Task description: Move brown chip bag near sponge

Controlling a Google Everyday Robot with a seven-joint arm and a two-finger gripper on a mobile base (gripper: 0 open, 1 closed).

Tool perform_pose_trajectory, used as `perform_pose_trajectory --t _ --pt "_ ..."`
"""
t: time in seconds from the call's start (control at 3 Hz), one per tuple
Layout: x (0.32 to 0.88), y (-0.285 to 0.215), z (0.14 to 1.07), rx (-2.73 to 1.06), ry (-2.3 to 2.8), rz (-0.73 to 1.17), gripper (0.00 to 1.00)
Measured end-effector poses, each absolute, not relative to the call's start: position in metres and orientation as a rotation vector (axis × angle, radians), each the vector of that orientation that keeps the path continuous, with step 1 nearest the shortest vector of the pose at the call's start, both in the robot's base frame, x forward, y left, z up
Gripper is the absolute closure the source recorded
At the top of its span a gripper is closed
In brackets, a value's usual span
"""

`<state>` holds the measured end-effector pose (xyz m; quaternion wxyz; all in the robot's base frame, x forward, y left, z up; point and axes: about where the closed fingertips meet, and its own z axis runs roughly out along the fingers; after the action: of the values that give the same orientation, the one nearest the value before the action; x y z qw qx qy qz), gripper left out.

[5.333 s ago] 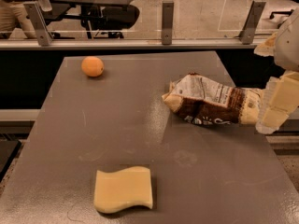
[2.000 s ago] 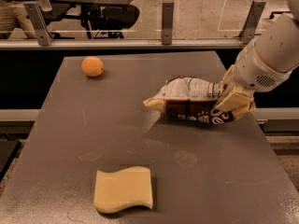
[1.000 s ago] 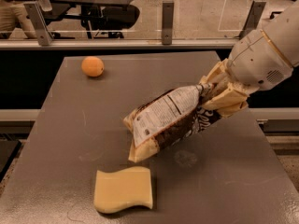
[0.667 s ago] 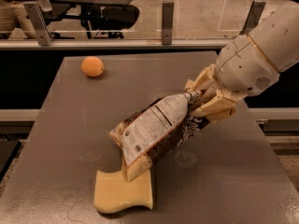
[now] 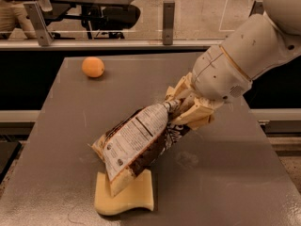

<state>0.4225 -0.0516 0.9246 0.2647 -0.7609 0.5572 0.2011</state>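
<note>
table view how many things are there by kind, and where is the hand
brown chip bag: 1, tilted, its upper end gripped by the hand above the right middle of the table
sponge: 1, near edge, partly hidden by the bag's lower end
orange fruit: 1, far left
total: 3

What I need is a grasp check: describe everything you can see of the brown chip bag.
The brown chip bag is crinkled, dark brown, with a white nutrition-label panel and tan ends. It hangs tilted, upper end clamped in the pincer above the table, lower end over the sponge; contact there unclear.
</note>
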Motion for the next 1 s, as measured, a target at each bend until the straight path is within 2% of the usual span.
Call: perform_pose_trajectory --t 0.67,1.0 --pt "0.4215 -0.0494 0.9262 -2.060 1.501 0.538 0.04" --pt "0.4212 -0.0485 0.9265 -2.061 1.499 0.536 0.00"
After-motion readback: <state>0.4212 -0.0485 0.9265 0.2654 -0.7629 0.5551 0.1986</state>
